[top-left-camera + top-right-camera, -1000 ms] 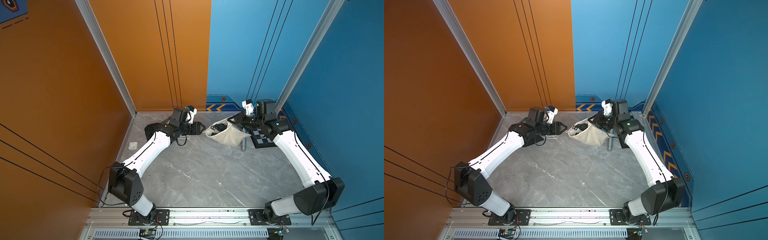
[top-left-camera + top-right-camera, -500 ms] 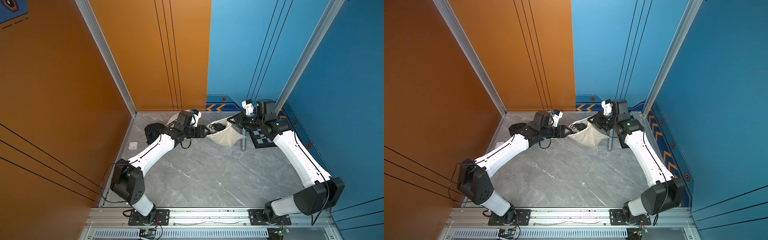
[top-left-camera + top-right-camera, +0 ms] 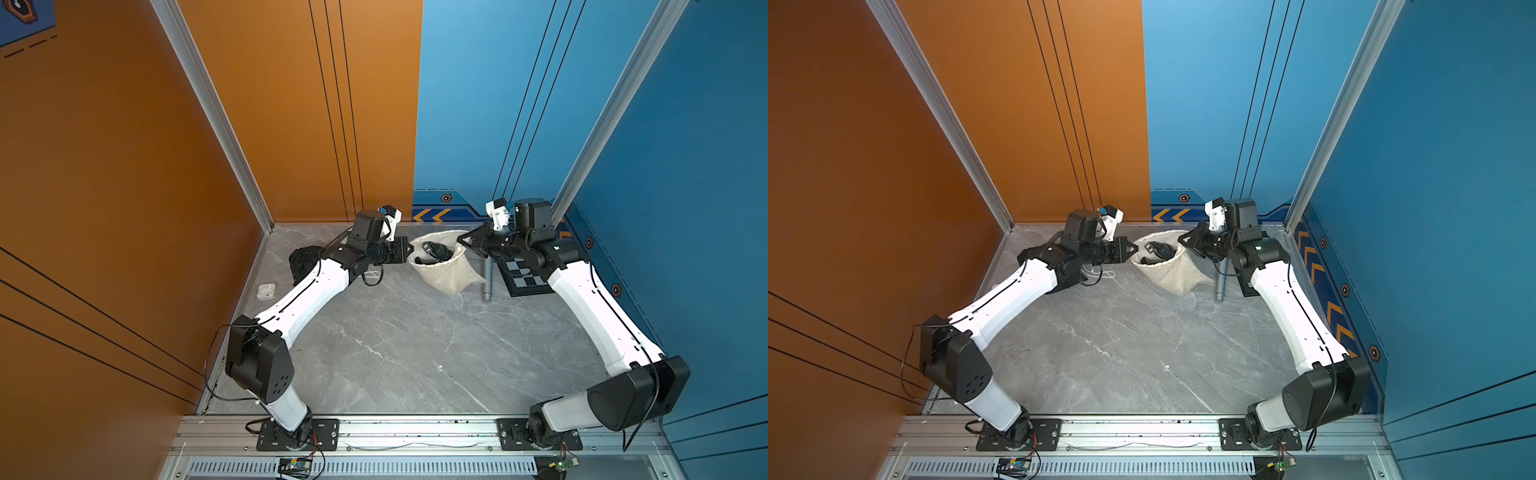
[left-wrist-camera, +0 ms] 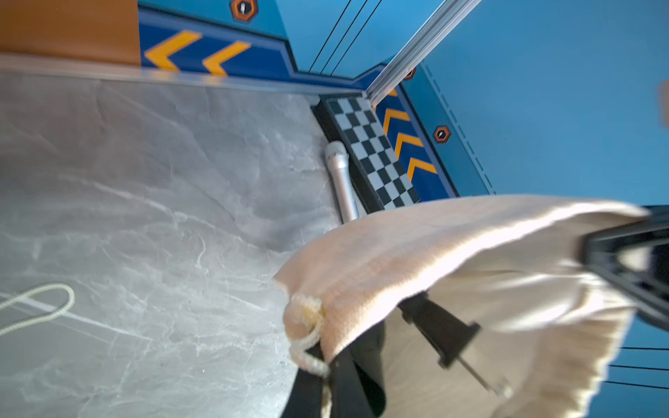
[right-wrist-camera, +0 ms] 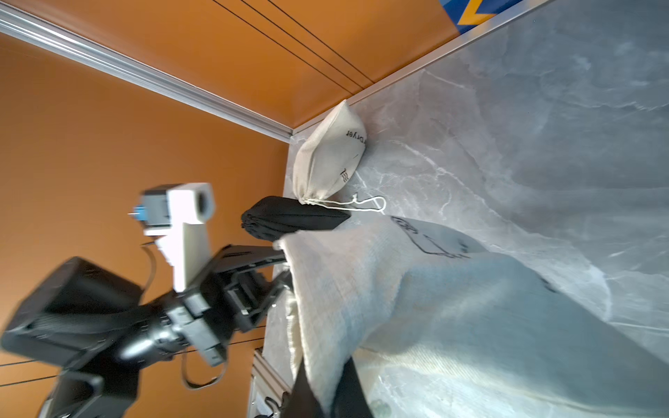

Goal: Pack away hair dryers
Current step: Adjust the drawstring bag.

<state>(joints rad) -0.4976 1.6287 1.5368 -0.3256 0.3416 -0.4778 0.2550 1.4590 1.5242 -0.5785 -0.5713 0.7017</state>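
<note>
I saw the left gripper (image 3: 410, 251) and the right gripper (image 3: 460, 240) each pinched on opposite sides of the rim of the cream cloth drawstring bag (image 3: 451, 276), the black plastic hair dryer (image 3: 434, 250) lying inside that bag, the grey marbled tabletop (image 3: 395, 353) beneath it, an orange wall panel (image 3: 291, 124) and a blue wall panel (image 3: 469, 104) behind it.

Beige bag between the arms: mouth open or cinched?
Open: bag rim spread wide, black hair dryer showing inside in both top views.

White arm links (image 3: 307, 299), black joints (image 3: 259, 365), black cables (image 3: 206, 370)
</note>
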